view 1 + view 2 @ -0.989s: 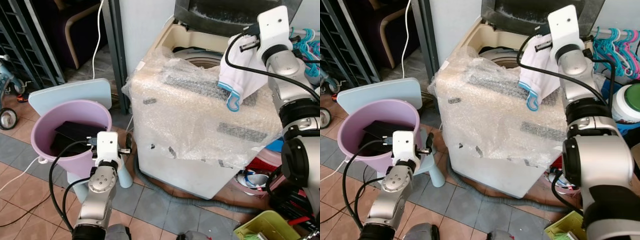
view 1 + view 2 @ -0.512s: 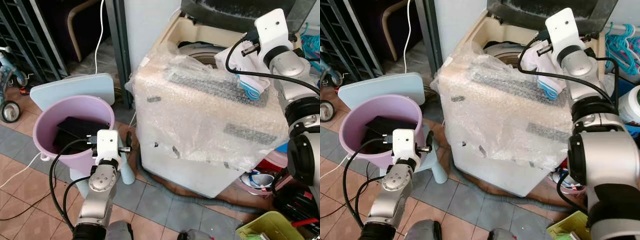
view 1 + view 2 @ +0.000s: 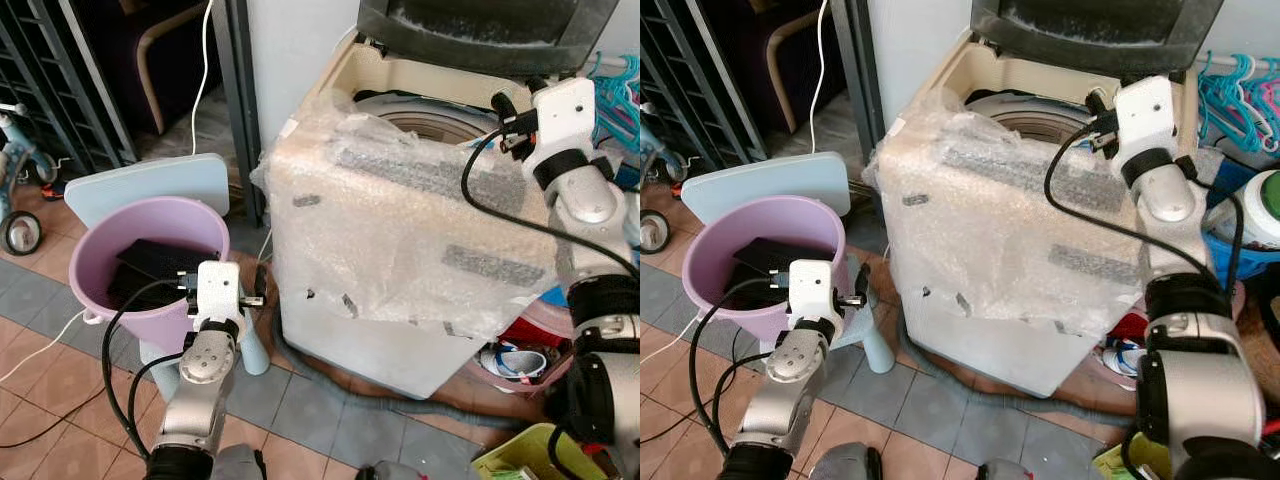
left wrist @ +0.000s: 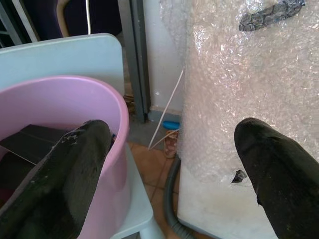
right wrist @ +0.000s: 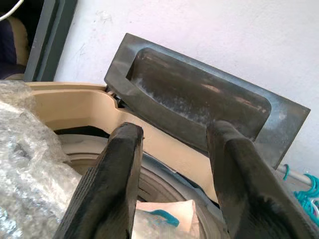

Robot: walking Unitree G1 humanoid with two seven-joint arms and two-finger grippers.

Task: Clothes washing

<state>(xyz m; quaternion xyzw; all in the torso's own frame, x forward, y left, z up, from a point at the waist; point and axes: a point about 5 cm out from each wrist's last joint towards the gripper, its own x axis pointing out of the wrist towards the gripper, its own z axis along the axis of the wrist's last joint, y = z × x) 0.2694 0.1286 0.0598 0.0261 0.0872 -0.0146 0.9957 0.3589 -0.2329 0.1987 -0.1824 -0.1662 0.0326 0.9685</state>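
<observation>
Looking now: your right gripper [image 5: 172,184] is over the washing machine [image 3: 400,230], fingers apart.
White cloth [image 5: 164,221]: inside the drum.
Left gripper [image 4: 174,174]: fingers apart, beside the pink bucket [image 3: 100,240].

head stereo downward, wrist cameras close

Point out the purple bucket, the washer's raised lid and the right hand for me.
purple bucket [image 3: 85,262], left eye view, on its near left rim.
washer's raised lid [image 5: 199,107], right wrist view, on the recessed underside of the dark panel.
right hand [image 5: 172,164], right wrist view, midway between its two open black fingertips.
</observation>
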